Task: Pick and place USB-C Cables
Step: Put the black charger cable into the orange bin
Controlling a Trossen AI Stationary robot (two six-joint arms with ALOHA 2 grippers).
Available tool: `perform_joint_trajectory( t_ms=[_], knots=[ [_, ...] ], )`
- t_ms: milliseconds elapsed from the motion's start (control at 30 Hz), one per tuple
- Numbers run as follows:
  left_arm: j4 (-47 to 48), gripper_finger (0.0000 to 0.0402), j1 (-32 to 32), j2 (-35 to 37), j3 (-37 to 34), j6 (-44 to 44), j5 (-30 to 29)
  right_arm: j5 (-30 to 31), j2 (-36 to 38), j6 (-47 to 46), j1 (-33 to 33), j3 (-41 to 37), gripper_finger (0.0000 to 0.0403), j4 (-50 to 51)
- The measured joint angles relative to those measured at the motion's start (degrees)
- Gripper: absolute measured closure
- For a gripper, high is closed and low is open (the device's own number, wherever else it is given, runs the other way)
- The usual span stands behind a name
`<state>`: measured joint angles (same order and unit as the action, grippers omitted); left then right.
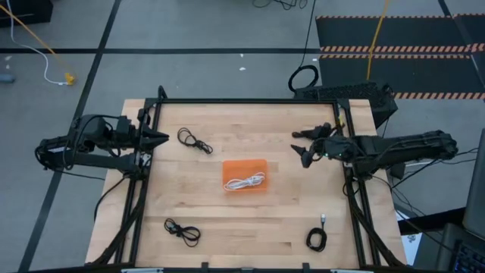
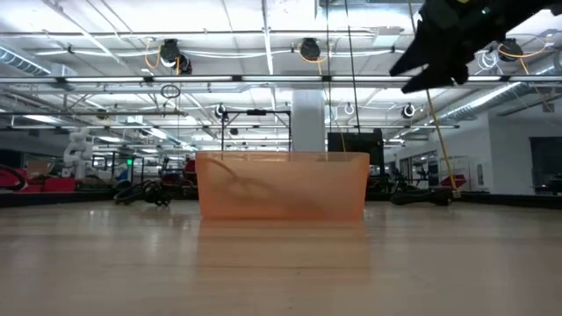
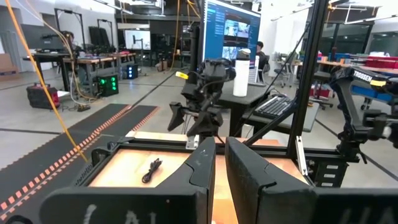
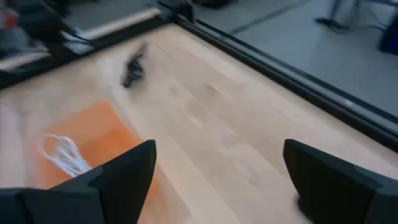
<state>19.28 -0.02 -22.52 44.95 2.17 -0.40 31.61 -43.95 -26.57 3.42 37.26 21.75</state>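
The white USB-C cable lies coiled in the orange tray at the table's middle, and shows again in the right wrist view. Three black USB-C cables lie on the wood: one left of the tray toward the far edge, one at the near left, one at the near right. A fourth black one shows in part at the far right, by my right gripper. My right gripper hangs open above the table, right of the tray, holding nothing. My left gripper waits shut at the left edge.
A black frame runs around the wooden table. The tray stands between the two arms. Bare wood lies between the tray and the right gripper. A large black cable loop lies on the floor beyond the far edge.
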Motion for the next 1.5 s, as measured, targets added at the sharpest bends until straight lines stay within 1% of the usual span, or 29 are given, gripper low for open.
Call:
perform_joint_trajectory(
  t_ms=[167, 467, 667, 967, 1133, 1267, 1400, 1500],
  knots=[
    [0.0, 0.036, 0.0, 0.0, 0.0, 0.0, 0.0, 0.3, 0.2, -1.3, -1.1, 0.0, 0.0059, 4.5],
    [0.0, 0.036, 0.0, 0.0, 0.0, 0.0, 0.0, -0.1, 0.1, 6.4, -7.0, 0.0, 0.006, 6.0],
    [0.0, 0.036, 0.0, 0.0, 0.0, 0.0, 0.0, -0.1, 0.2, 12.6, -12.4, 0.0, 0.006, 6.6],
    [0.0, 0.036, 0.0, 0.0, 0.0, 0.0, 0.0, -0.1, -0.2, 12.7, -20.5, 0.0, 0.006, 9.1],
    [0.0, 0.036, 0.0, 0.0, 0.0, 0.0, 0.0, -0.4, -1.7, 9.1, -24.1, 0.0, 0.006, 10.7],
    [0.0, 0.036, 0.0, 0.0, 0.0, 0.0, 0.0, -3.5, -4.1, 4.8, -27.3, 0.0, 0.006, 13.1],
    [0.0, 0.036, 0.0, 0.0, 0.0, 0.0, 0.0, -9.1, -7.7, 2.0, -30.6, 0.0, 0.006, 14.9],
    [0.0, 0.036, 0.0, 0.0, 0.0, 0.0, 0.0, -12.9, -10.1, 1.7, -32.7, 0.0, 0.006, 15.0]
  ],
)
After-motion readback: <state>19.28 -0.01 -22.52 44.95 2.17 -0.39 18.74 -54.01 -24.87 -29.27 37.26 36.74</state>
